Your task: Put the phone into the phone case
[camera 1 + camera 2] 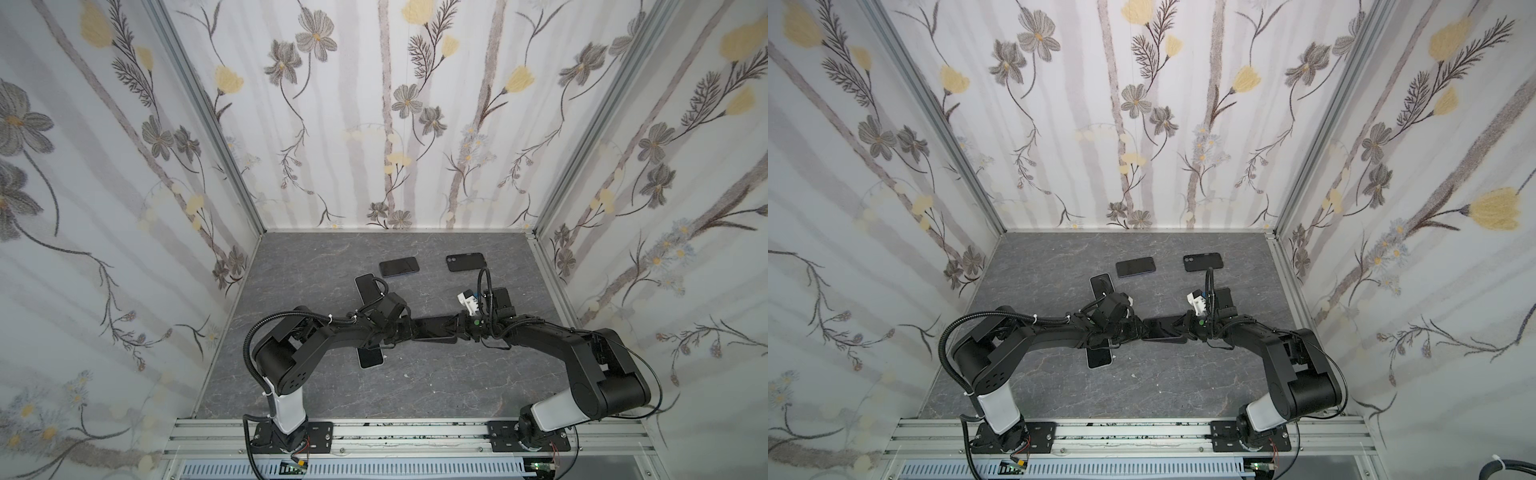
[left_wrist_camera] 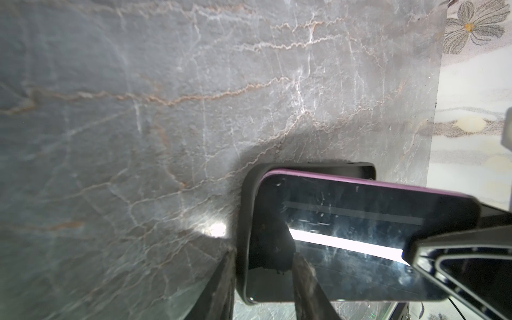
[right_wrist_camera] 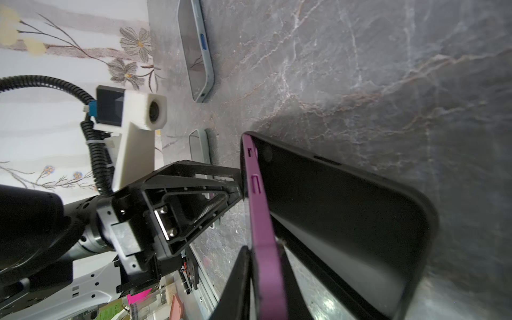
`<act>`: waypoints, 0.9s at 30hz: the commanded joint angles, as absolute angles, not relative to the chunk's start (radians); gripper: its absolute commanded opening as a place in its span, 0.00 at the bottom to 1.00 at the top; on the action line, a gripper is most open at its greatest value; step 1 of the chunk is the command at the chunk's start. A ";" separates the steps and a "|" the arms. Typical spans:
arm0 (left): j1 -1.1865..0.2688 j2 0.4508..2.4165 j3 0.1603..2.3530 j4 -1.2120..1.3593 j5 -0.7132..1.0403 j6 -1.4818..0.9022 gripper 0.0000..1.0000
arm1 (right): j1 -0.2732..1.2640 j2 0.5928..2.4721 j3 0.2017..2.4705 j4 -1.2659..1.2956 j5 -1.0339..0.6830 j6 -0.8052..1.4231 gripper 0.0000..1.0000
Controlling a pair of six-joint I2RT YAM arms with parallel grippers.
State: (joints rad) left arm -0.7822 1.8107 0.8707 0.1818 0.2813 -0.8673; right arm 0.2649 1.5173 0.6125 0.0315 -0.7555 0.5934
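Clamping one short end of the phone (image 3: 260, 221) between narrow jaws, the right gripper (image 3: 264, 266) has a finger on each flat face, with the purple edge showing between them. Opposite it, across the phone's length, the left gripper (image 2: 263, 257) stands part open astride the case's end. One finger is over the glass and the other is outside the short end of the black phone case (image 2: 245, 210), so its jaws are not closed on case and phone together. Both top views show the two tools meeting at mid-table, with the phone spanning the gap between them, held above the grey marbled tabletop (image 1: 415, 390).

At the left gripper's end the phone's corner sits inside the case's lip. Toward the right gripper the case stands away from the phone, leaving a wedge-shaped gap in the right wrist view; that end is not seated.

Beneath the left arm, just behind its gripper, a light-framed phone (image 1: 370, 356) lies flat. Beyond both grippers, toward the back wall, rest a dark phone (image 1: 398, 266) and a dark case with a camera cut-out (image 1: 465, 262), well apart from the tools.
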 commanded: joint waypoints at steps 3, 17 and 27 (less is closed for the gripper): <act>-0.787 1.817 0.870 0.114 0.266 -0.862 0.36 | 0.270 1.519 0.621 -0.110 -0.607 0.538 0.19; -0.786 1.804 0.863 0.086 0.239 -0.850 0.36 | 0.282 1.488 0.693 -0.234 -0.519 0.494 0.36; -0.786 1.810 0.879 0.071 0.239 -0.839 0.36 | 0.287 1.479 0.710 -0.269 -0.539 0.482 0.40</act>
State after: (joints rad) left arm -0.7868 1.8034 0.8749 0.1528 0.2619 -0.8539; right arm 0.2840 1.4883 0.7021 -0.2569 -0.5175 0.4961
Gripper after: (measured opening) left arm 0.359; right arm 0.403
